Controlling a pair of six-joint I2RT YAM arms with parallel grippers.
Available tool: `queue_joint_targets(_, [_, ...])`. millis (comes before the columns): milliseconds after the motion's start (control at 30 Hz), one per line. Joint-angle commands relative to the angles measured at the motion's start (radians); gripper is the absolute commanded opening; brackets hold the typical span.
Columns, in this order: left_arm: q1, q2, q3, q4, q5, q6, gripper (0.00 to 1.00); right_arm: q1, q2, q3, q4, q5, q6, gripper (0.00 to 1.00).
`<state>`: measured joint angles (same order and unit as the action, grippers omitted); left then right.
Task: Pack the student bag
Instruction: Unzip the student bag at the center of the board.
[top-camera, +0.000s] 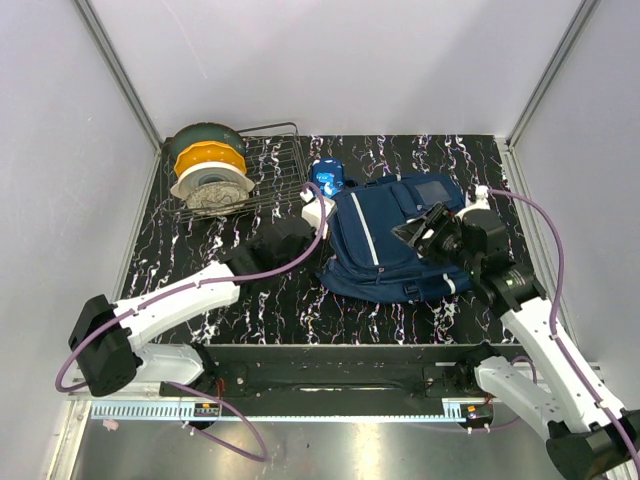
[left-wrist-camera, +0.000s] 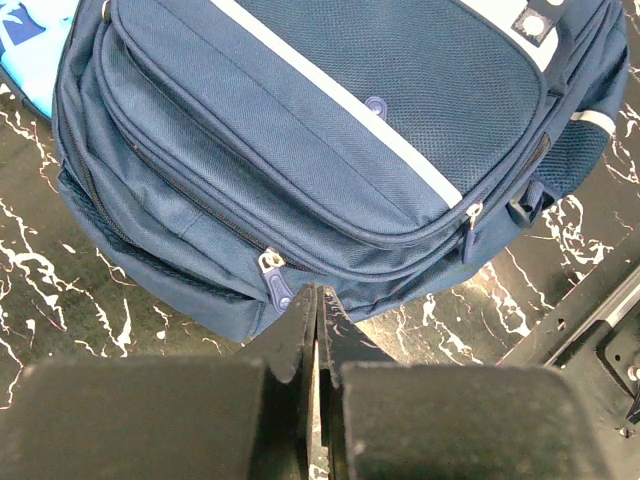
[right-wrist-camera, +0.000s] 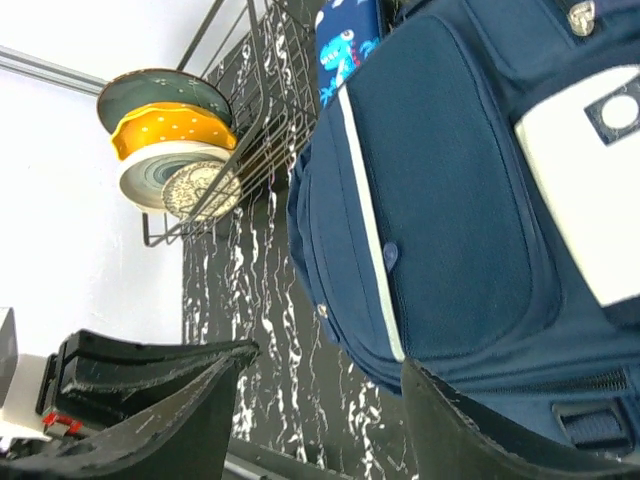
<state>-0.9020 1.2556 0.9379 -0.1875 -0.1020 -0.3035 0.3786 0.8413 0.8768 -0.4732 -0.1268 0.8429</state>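
top view: student bag (top-camera: 385, 240) lying flat on table (top-camera: 300, 312), pencil case (top-camera: 327, 178) just beside its far corner. left wrist: left gripper (left-wrist-camera: 316, 300) pinched shut, empty, tips just beside zip pull (left-wrist-camera: 272, 262); probably a missed grab. right wrist: right gripper (right-wrist-camera: 325, 365) spread wide over bag, holding nothing; unpinned bag likely to drag under any zip tug.

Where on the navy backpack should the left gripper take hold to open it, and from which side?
Probably the silver zipper pull on the side wall of the backpack that faces the left gripper. It hangs free just beyond the shut fingertips, so open the jaws, come straight in low over the table and pinch its tab.
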Motion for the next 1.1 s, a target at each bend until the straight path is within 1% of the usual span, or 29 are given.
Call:
queue_joint_targets(0, [-0.002,0.021,0.048,0.025,0.019,-0.002,0.00,-0.001,-0.097,-0.071,-0.042,0.004,0.123,0.72])
queue_joint_targets(100, [-0.002,0.024,0.059,0.019,0.016,0.003,0.00,0.000,-0.180,-0.136,-0.065,0.010,0.186,0.72])
queue_joint_targets(200, [-0.002,0.024,0.058,0.020,0.016,0.001,0.00,-0.001,-0.229,-0.218,0.034,-0.106,0.251,0.72])
queue_joint_targets(233, [0.000,0.025,0.059,0.022,0.022,0.003,0.00,-0.001,-0.231,-0.232,0.083,-0.169,0.271,0.72])
queue_joint_targets(333, [0.000,0.031,0.061,0.022,0.025,0.004,0.00,0.002,-0.205,-0.269,0.137,-0.252,0.315,0.70])
queue_joint_targets(400, [0.000,0.034,0.065,0.010,0.010,0.004,0.00,0.003,-0.180,-0.278,0.130,-0.246,0.324,0.69])
queue_joint_targets(433, [0.000,0.036,0.067,0.002,-0.008,0.004,0.05,0.005,-0.176,-0.280,0.133,-0.241,0.324,0.70])
queue_joint_targets(467, [-0.002,0.039,0.070,-0.004,-0.019,0.003,0.36,0.011,-0.165,-0.285,0.142,-0.243,0.337,0.70])
queue_joint_targets(500, [0.000,0.038,0.071,-0.016,-0.030,-0.003,0.49,0.014,-0.157,-0.295,0.156,-0.246,0.341,0.70])
queue_joint_targets(567, [-0.002,0.039,0.061,-0.023,-0.036,-0.008,0.62,0.035,-0.133,-0.297,0.185,-0.241,0.351,0.70])
queue_joint_targets(633, [0.000,0.051,0.049,-0.010,0.007,0.012,0.69,0.048,-0.116,-0.292,0.203,-0.232,0.348,0.69])
queue_joint_targets(700, [0.002,0.071,0.026,0.014,0.028,0.036,0.72,0.062,-0.099,-0.285,0.211,-0.221,0.341,0.70])
queue_joint_targets(833, [0.040,0.117,-0.028,0.101,0.161,0.063,0.72,0.069,-0.087,-0.277,0.226,-0.218,0.331,0.70])
queue_joint_targets(900, [0.090,0.125,-0.053,0.150,0.226,0.076,0.70,0.071,-0.087,-0.269,0.222,-0.217,0.320,0.70])
queue_joint_targets(933, [0.112,0.140,-0.056,0.157,0.304,0.083,0.70,0.072,-0.088,-0.269,0.214,-0.214,0.318,0.70])
queue_joint_targets(967, [0.150,0.149,-0.054,0.158,0.324,0.086,0.70,0.071,-0.094,-0.271,0.209,-0.211,0.315,0.70])
queue_joint_targets(1067, [0.201,0.172,-0.048,0.161,0.415,0.125,0.69,0.072,-0.105,-0.274,0.202,-0.203,0.312,0.70])
